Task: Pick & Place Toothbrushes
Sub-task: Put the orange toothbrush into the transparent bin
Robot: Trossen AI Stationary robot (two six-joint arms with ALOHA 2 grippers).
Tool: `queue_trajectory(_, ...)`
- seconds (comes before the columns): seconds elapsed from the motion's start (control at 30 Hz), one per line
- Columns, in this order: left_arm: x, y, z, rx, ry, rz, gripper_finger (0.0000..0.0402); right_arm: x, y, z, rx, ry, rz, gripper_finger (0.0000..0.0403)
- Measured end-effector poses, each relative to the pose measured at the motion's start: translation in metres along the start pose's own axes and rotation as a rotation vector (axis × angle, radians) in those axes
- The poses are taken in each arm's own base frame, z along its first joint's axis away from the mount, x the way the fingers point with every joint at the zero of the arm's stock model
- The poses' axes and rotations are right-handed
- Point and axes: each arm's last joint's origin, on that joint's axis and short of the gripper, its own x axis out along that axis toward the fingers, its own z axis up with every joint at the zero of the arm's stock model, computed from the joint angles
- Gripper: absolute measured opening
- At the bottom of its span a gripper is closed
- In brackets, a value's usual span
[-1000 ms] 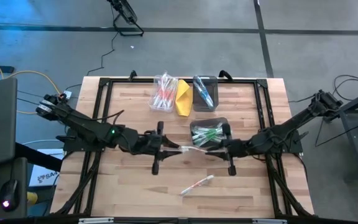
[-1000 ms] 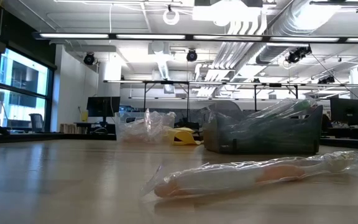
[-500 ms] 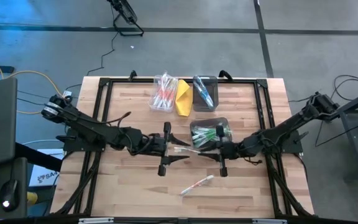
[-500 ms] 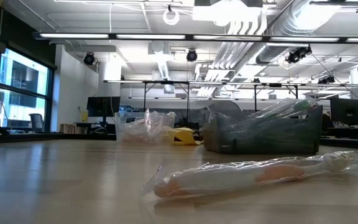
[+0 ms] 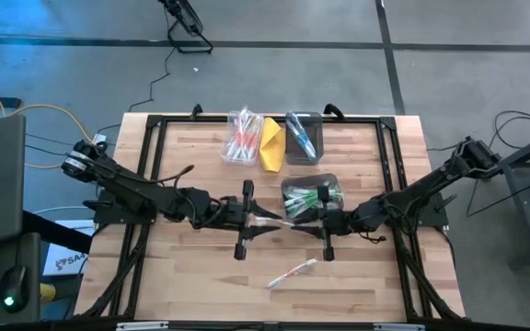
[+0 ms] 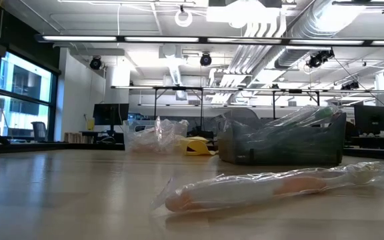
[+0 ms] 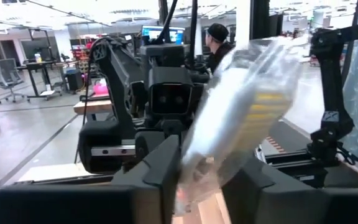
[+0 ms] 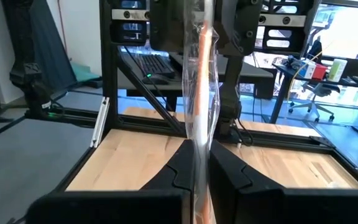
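Right now both grippers meet just in front of the green bin [image 5: 310, 196], sharing one wrapped toothbrush [image 5: 282, 221]. The right gripper [image 5: 313, 221] pinches it tight; the left gripper [image 5: 261, 217] is closing around its other end. It looks light, crinkly and slippery, so grab the stiff handle.

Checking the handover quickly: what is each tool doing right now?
Left tool: around one end of the wrapped toothbrush; grip cannot be told.
Right tool: shut on the wrapped toothbrush's other end.
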Motion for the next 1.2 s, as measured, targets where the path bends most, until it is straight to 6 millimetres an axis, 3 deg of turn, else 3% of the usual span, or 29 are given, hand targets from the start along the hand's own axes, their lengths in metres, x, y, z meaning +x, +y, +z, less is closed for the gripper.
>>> queue_trajectory(0.27, 0.0001, 0.0004, 0.0, 0.005, 0.0, 0.005, 0.0017, 0.0, 0.0001, 0.0, -0.003, 0.0, 0.002, 0.0015)
queue_trajectory(0.6, 0.0, 0.0007, -0.0002, 0.008, 0.004, 0.018, 0.001, -0.0001, 0.0, -0.0004, -0.005, 0.005, 0.0, 0.0018)
queue_trajectory(0.9, -0.0001, 0.0011, -0.0013, 0.014, 0.018, 0.045, 0.001, -0.0003, -0.0009, 0.0005, -0.022, -0.001, -0.012, 0.012)
queue_trajectory(1.2, -0.003, 0.004, -0.0018, 0.057, 0.061, 0.112, 0.001, -0.0063, 0.0036, -0.0049, -0.033, 0.078, -0.065, 0.0262)
